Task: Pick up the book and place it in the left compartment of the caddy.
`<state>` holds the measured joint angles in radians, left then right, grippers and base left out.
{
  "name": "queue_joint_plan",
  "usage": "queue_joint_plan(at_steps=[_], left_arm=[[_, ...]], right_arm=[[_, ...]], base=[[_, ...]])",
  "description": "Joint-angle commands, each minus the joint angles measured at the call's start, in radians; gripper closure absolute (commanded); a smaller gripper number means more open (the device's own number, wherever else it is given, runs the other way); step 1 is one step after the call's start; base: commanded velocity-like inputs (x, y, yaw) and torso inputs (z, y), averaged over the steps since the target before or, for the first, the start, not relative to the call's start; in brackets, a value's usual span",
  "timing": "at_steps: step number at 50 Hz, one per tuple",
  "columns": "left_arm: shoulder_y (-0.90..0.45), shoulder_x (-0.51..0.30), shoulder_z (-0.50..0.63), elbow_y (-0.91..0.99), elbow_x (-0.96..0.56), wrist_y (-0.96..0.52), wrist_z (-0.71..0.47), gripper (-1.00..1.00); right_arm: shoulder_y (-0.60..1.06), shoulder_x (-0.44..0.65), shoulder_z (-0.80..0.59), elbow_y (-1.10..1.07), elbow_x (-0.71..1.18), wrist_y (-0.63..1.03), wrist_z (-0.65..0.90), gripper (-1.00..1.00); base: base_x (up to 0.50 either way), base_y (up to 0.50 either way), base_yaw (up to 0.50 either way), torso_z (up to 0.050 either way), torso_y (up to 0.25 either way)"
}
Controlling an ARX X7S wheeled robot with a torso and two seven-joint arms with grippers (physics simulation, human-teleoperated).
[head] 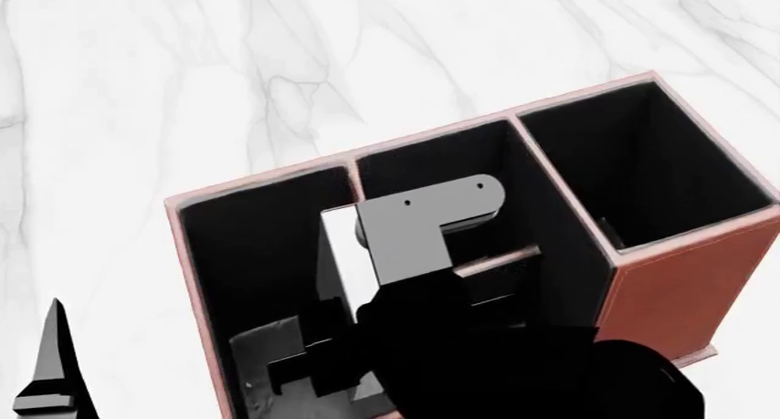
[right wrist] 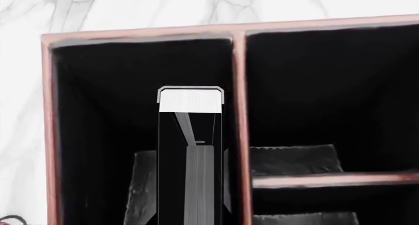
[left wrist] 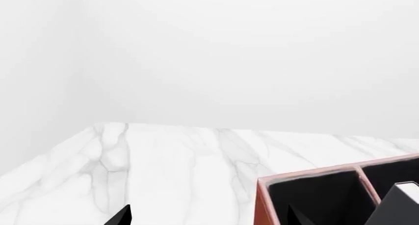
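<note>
The reddish-brown caddy [head: 682, 282] stands on the marble table. My right gripper [head: 347, 291] is shut on the black book [head: 342, 255], whose white page edges show. It holds the book upright inside the long, narrow left compartment [head: 232, 246]. In the right wrist view the book [right wrist: 190, 100] stands between my fingers [right wrist: 141, 186], within the left compartment [right wrist: 98, 112] and beside the dividing wall. Its lower end is hidden. My left gripper [head: 49, 364] is open and empty, left of the caddy. In the left wrist view its open gripper [left wrist: 208, 220] shows at the bottom, clear of the caddy's corner [left wrist: 263, 205], and the book [left wrist: 399, 200] shows too.
The white marble table [head: 146, 90] spreads around the caddy. The middle bay with a cross-divider [head: 494, 264] and the taller squarish bay [head: 646, 172] lie to the right of the book. A pale wall [left wrist: 229, 53] rises behind the table edge.
</note>
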<state>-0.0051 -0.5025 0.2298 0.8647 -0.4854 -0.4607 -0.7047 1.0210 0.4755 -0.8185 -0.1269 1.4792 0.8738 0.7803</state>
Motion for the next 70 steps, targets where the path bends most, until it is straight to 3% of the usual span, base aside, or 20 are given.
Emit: queue_joint_plan(at_steps=[1,4,10,12,19,21,36,40,44,67,68,70], left_arm=[[-0.005,0.014,-0.009,-0.028,0.014,0.059,0.062,-1.0],[-0.037,0.005,-0.024,0.005,-0.028,0.003,0.04,-1.0],[-0.007,0.012,-0.007,-0.032,0.012,0.063,0.061,-1.0],[-0.04,0.001,-0.026,0.01,-0.037,-0.002,0.034,-1.0],[-0.009,0.006,-0.011,-0.025,0.002,0.059,0.054,-1.0],[-0.041,-0.002,-0.026,0.011,-0.041,0.0,0.03,-1.0],[-0.041,-0.008,-0.029,0.017,-0.05,0.0,0.023,-1.0],[-0.004,0.0,-0.01,-0.024,-0.002,0.068,0.049,-1.0],[-0.041,-0.009,-0.024,0.015,-0.048,0.002,0.021,-1.0],[-0.037,-0.018,-0.031,0.016,-0.057,0.013,0.016,-1.0],[-0.038,-0.018,-0.032,0.016,-0.058,0.013,0.016,-1.0],[-0.04,-0.019,-0.033,0.016,-0.061,0.011,0.015,-1.0]], right_arm=[[0.021,-0.034,0.027,0.02,-0.064,0.001,-0.059,1.0],[0.025,-0.039,0.025,0.023,-0.064,0.002,-0.062,1.0],[0.029,-0.054,0.017,0.036,-0.075,-0.004,-0.073,1.0],[0.029,-0.057,0.015,0.041,-0.081,-0.008,-0.079,1.0],[0.023,-0.061,0.01,0.049,-0.09,-0.017,-0.091,1.0],[0.02,-0.061,0.009,0.053,-0.093,-0.02,-0.095,1.0],[0.003,-0.077,-0.009,0.09,-0.133,-0.052,-0.134,1.0],[0.001,-0.078,-0.01,0.094,-0.135,-0.055,-0.138,1.0],[-0.003,-0.08,-0.014,0.103,-0.144,-0.062,-0.147,1.0],[-0.005,-0.094,-0.022,0.129,-0.161,-0.081,-0.16,1.0],[-0.006,-0.095,-0.021,0.127,-0.158,-0.08,-0.155,-1.0],[-0.005,-0.096,-0.021,0.13,-0.158,-0.081,-0.155,-1.0]], base=[[0.0,0.0,0.0,0.0,0.0],[0.0,0.0,0.0,0.0,0.0],[0.0,0.0,0.0,0.0,0.002],[0.0,0.0,0.0,0.0,0.0],[0.0,0.0,0.0,0.0,0.001],[0.0,0.0,0.0,0.005,0.005],[0.0,0.0,0.0,0.0,0.001],[0.0,0.0,0.0,0.0,0.003],[0.0,0.0,0.0,0.0,0.0],[0.0,0.0,0.0,0.0,0.001],[0.0,0.0,0.0,0.0,0.0],[0.0,0.0,0.0,0.0,0.0]])
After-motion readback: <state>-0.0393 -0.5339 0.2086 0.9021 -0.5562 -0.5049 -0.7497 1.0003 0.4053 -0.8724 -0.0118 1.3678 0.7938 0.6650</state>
